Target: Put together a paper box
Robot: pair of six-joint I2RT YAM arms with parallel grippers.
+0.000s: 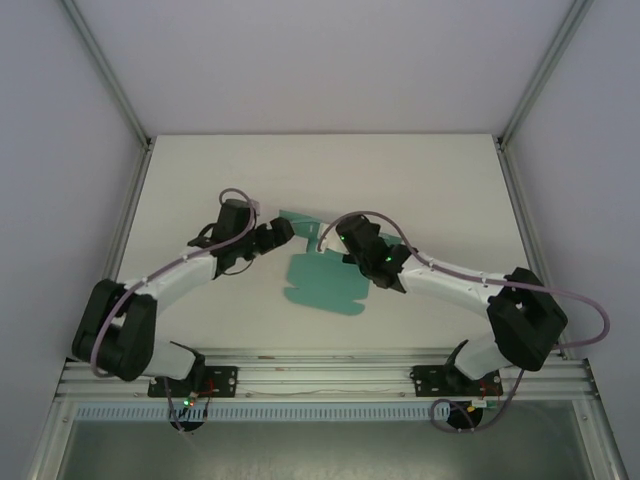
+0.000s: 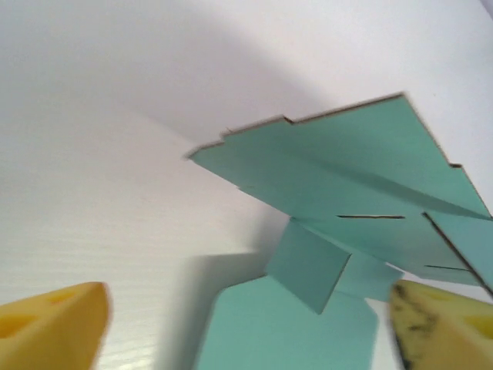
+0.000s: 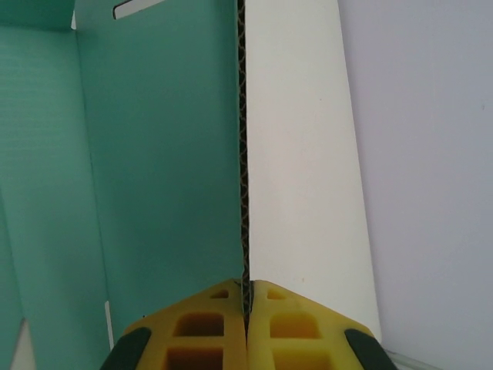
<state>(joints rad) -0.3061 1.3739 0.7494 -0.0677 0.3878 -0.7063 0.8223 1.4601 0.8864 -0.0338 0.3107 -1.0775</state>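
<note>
The paper box (image 1: 325, 285), a teal-green die-cut sheet of thin card with flaps and tabs, lies near the middle of the white table (image 1: 200, 180) in the top view. Its rounded near part lies flat and its far part is lifted. The left gripper (image 1: 278, 233) sits just beside the box's far left edge, and the right gripper (image 1: 335, 240) is at its far right part.

From the left wrist, the yellow fingers (image 2: 54, 327) stand wide apart, released. Ahead of them one panel of the box tilts up off the table, with a small flap hanging beneath it.

From the right wrist, the yellow fingers (image 3: 204, 324) are clenched on the edge of a box panel. The panel is seen edge-on, teal on one face and white on the other.
</note>
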